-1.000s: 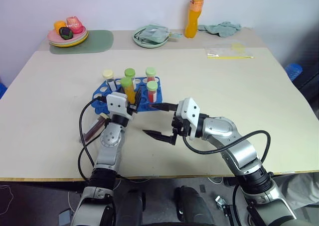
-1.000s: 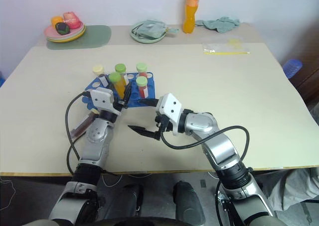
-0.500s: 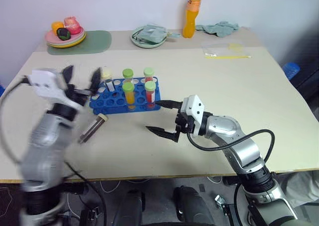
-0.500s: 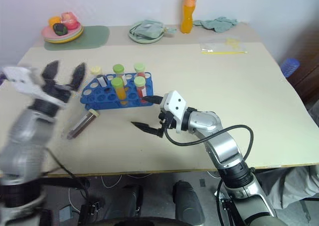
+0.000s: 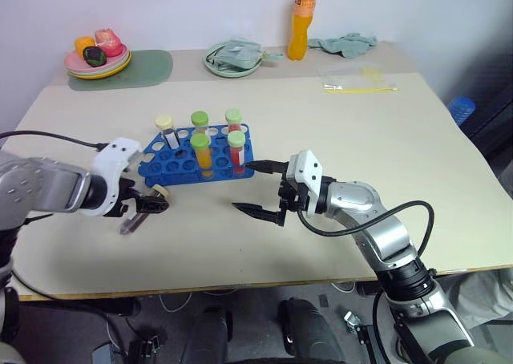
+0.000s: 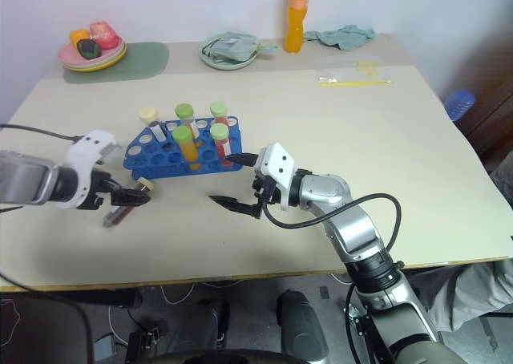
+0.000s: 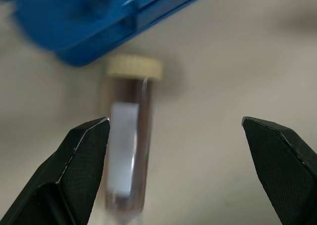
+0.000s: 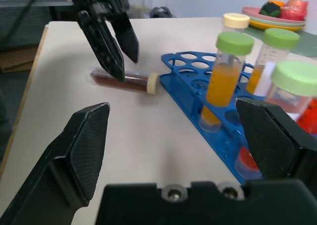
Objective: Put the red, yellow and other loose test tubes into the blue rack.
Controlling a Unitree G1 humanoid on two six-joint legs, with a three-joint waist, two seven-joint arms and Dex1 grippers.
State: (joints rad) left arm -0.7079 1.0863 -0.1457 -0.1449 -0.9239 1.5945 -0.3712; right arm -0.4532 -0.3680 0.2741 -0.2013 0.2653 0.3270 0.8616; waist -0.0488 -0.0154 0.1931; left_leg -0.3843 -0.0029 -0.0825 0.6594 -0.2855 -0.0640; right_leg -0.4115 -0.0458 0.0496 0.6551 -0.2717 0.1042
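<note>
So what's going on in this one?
The robot is loading test tubes into the blue rack, where five already stand. The left gripper, open, hovers over the maroon tube lying on the table beside the rack, not gripping it. The right gripper waits open in front of the rack, holding nothing.

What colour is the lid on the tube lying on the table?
Cream. The lying tube has dark maroon liquid; its cap shows best in the left wrist view.

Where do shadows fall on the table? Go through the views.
Left eye view: a soft shadow lies on the table under the right gripper. Left wrist view: a faint shadow borders the cream cap of the maroon tube. Right wrist view: a thin shadow underlies that tube.
</note>
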